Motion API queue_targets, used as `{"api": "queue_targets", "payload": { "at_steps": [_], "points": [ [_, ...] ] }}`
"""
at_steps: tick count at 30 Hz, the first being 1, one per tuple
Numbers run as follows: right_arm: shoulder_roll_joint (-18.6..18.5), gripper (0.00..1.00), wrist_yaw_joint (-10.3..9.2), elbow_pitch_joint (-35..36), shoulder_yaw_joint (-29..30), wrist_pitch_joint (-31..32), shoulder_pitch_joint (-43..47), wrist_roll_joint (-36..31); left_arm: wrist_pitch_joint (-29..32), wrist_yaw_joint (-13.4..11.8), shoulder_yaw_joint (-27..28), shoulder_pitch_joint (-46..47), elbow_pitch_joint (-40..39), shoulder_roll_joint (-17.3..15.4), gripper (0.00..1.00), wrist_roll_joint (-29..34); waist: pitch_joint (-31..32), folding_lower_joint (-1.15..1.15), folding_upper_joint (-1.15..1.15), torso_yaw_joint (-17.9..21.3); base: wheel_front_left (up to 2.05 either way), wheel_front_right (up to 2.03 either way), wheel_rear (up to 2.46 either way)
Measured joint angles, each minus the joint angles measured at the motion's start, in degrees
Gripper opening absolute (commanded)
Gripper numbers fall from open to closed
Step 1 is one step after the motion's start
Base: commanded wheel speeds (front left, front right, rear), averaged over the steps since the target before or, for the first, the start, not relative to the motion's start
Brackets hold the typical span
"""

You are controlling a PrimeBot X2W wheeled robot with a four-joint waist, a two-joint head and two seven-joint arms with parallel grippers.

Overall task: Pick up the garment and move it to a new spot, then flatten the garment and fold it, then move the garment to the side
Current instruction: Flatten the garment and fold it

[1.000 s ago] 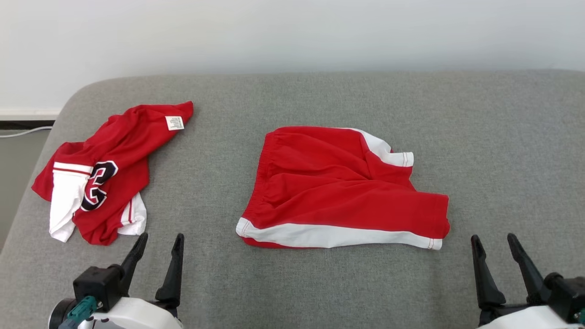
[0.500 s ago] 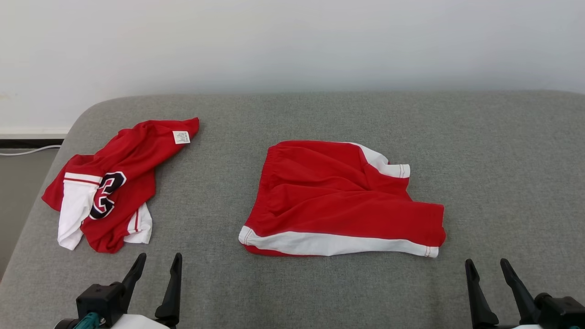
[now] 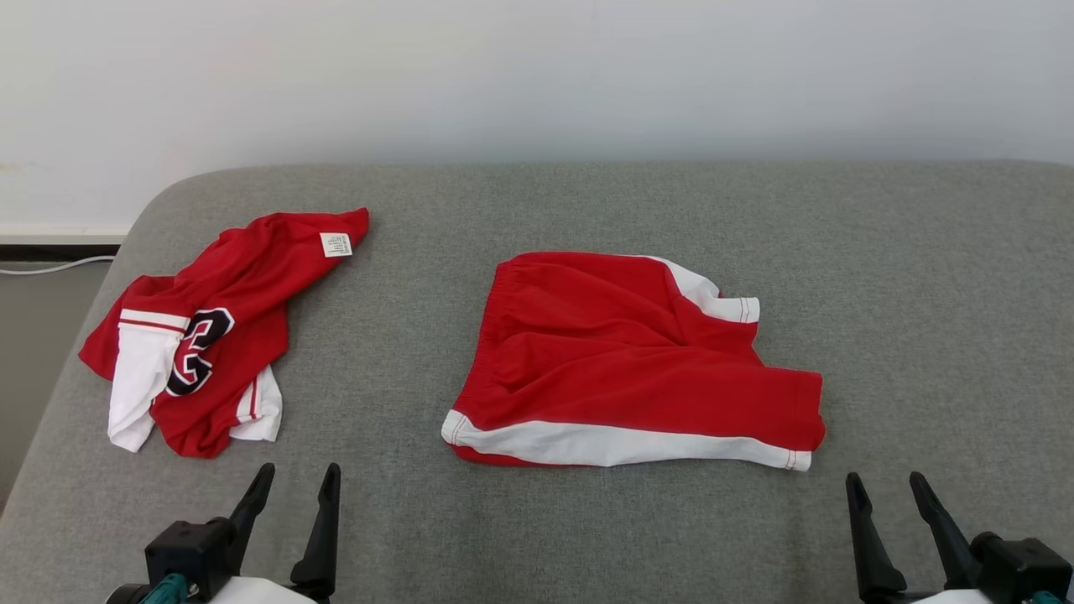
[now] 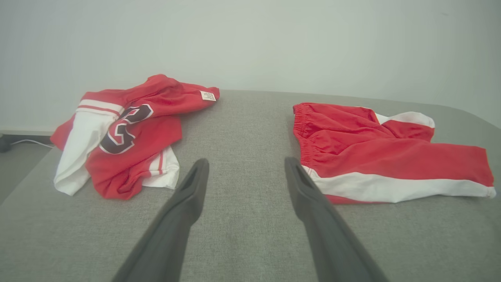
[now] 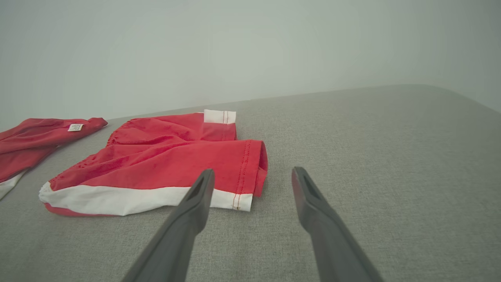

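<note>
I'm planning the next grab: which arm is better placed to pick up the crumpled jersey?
Probably left. The jersey lies just ahead of the open left gripper; the right gripper, also open, sits to the right of the shorts, on their near side.

the head camera tips up since a second ago, so the whole view slides down the frame. the left pincer (image 3: 300, 466) and right pincer (image 3: 883, 476) drop further toward the bottom edge than the cloth does. this slightly widens the gap to the jersey (image 3: 226, 319) ahead of the left pincer and to the shorts (image 3: 621, 369) ahead-left of the right pincer. the right pincer also edges left.
</note>
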State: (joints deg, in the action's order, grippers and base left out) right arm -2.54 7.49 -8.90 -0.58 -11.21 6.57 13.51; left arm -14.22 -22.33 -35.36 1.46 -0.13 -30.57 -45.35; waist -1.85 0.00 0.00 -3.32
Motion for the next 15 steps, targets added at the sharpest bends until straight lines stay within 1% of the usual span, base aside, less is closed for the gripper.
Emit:
{"api": "queue_targets", "payload": {
  "at_steps": [3,4,8,15],
  "points": [
    [0.0,1.0,0.0,-0.9,-0.3,0.0,-0.5,0.1,0.1,0.2,-0.6,0.1,0.0,0.3,1.0,0.0,-0.3,0.0,0.0,0.0,0.0,0.0,0.0],
    [0.0,1.0,0.01,-1.3,-0.4,0.0,-0.5,0.2,0.1,0.6,-1.1,0.3,0.1,0.3,1.0,0.2,-0.5,0.0,0.0,0.0,0.0,0.0,0.0],
    [0.0,1.0,0.0,-3.1,-1.6,0.1,-2.2,0.2,1.6,3.0,-4.0,3.2,1.1,0.9,1.0,1.4,-1.6,0.0,0.0,0.1,0.0,0.0,0.0],
    [-0.1,1.0,0.01,-7.5,-4.2,0.1,-7.5,0.2,3.6,8.6,-8.3,10.5,6.6,4.8,1.0,3.1,-4.9,0.0,0.0,0.6,0.0,0.0,0.0]
  ]
}}
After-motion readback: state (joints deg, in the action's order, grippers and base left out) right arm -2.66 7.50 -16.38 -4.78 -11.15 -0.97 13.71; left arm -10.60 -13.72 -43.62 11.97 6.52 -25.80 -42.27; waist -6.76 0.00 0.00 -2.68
